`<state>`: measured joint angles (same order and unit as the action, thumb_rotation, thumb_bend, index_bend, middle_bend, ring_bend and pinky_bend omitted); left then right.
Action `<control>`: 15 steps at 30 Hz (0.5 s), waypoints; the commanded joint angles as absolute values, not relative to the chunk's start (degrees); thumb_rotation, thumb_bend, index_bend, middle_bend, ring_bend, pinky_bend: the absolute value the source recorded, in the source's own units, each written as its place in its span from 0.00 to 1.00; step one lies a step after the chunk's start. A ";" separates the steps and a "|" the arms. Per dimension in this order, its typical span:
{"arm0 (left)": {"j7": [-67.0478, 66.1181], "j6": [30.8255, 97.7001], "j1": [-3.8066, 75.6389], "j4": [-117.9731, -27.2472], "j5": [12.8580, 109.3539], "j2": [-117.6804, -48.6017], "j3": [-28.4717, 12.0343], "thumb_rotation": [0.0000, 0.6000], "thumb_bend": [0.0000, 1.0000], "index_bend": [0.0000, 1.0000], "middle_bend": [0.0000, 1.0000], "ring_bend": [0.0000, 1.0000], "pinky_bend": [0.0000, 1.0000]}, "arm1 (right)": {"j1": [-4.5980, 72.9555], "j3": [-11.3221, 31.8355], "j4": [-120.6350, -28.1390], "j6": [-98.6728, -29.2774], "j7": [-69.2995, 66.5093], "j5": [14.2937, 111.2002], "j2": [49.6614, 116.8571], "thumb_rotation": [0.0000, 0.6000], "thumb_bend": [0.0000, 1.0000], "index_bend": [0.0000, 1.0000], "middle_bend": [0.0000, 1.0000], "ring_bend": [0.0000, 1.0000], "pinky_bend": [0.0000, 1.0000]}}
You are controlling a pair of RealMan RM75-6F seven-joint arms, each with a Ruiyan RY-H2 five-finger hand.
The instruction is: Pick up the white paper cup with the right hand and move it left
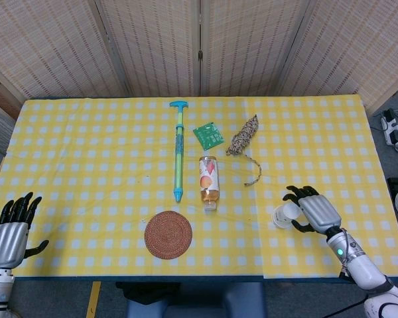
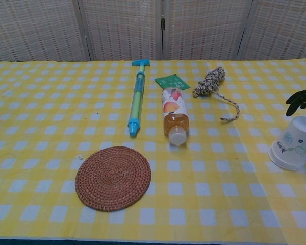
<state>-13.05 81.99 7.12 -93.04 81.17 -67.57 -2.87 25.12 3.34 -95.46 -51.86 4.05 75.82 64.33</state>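
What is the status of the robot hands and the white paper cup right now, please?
Right robot hand open, fingers around the white paper cup, no firm grip visible. Left robot hand open, idle at the table's near corner. Cup upside down on the table. Woven coaster and bottle lie leftward.

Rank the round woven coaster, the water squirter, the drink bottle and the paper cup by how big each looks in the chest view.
1. Woven coaster, nearest the camera, which inflates it
2. Water squirter, longest but thin
3. Drink bottle
4. Paper cup, close to the bottle, so unsure
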 commanded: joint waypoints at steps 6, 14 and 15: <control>-12.86 81.89 7.15 -92.80 81.07 -67.68 -2.87 1.00 0.22 0.03 0.00 0.00 0.00 | 25.72 3.21 -95.14 -51.35 3.43 75.11 64.57 1.00 0.42 0.31 0.14 0.18 0.11; -12.86 81.82 7.14 -92.75 80.91 -67.69 -2.85 1.00 0.22 0.03 0.00 0.00 0.00 | 25.79 3.15 -95.32 -52.32 2.85 75.37 64.40 1.00 0.45 0.40 0.18 0.19 0.11; -12.86 81.82 7.14 -92.75 80.91 -67.68 -2.85 1.00 0.22 0.03 0.00 0.00 0.00 | 25.74 3.12 -95.46 -52.54 2.76 75.54 64.27 1.00 0.45 0.41 0.18 0.19 0.11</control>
<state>-12.86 81.82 7.14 -92.75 80.91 -67.68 -2.85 25.78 3.14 -95.38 -52.43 2.84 75.44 64.35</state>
